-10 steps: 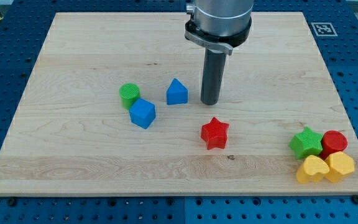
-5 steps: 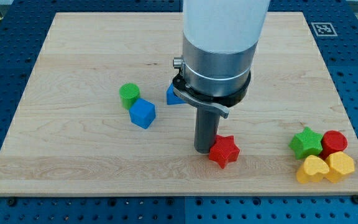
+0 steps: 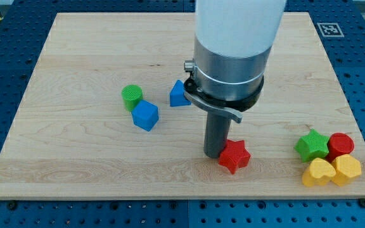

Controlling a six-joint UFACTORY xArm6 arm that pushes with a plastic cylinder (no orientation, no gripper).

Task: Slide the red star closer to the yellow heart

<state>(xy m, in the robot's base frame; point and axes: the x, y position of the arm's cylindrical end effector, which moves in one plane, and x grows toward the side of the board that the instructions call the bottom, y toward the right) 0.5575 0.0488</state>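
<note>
Our rod stood upright, my tip (image 3: 215, 154) pressed against the red star's (image 3: 234, 156) left side; it bears no claw. The yellow heart (image 3: 317, 171) lay well apart, by the board's (image 3: 75, 164) bottom-right corner

Single view only, nothing shared with another. Set above near edge of desk (image 3: 75, 50), facing far side, tilted downward. Close enough that entire board barely fits, near corners just inside frame. Arm body enters from top, large, close to lens, hiding far middle of desk.
</note>
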